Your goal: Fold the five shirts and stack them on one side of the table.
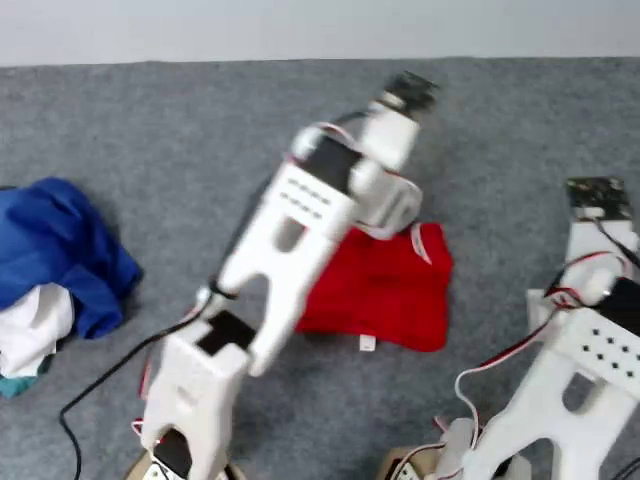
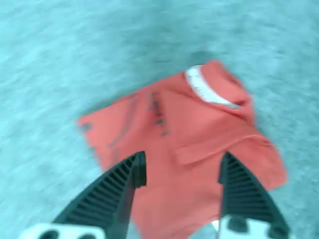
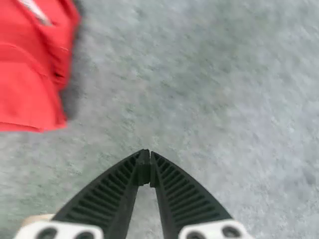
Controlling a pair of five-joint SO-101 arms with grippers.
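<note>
A red shirt (image 1: 385,285), folded into a rough rectangle, lies on the grey table near the middle. My left arm stretches over its left part in the high view. My left gripper (image 2: 182,167) hangs open above the red shirt (image 2: 189,149), nothing between its fingers; the white collar label faces up. My right gripper (image 3: 149,169) is shut and empty over bare grey cloth, with the red shirt's edge (image 3: 30,69) off to one side. At the table's left edge sits a heap of a blue shirt (image 1: 60,250), a white shirt (image 1: 35,325) and a teal one (image 1: 20,385).
The right arm (image 1: 575,365) stands at the lower right of the high view. A black cable (image 1: 110,375) runs across the table in front of the left arm's base. Grey tabletop (image 1: 180,140) stretches behind and to the right of the red shirt.
</note>
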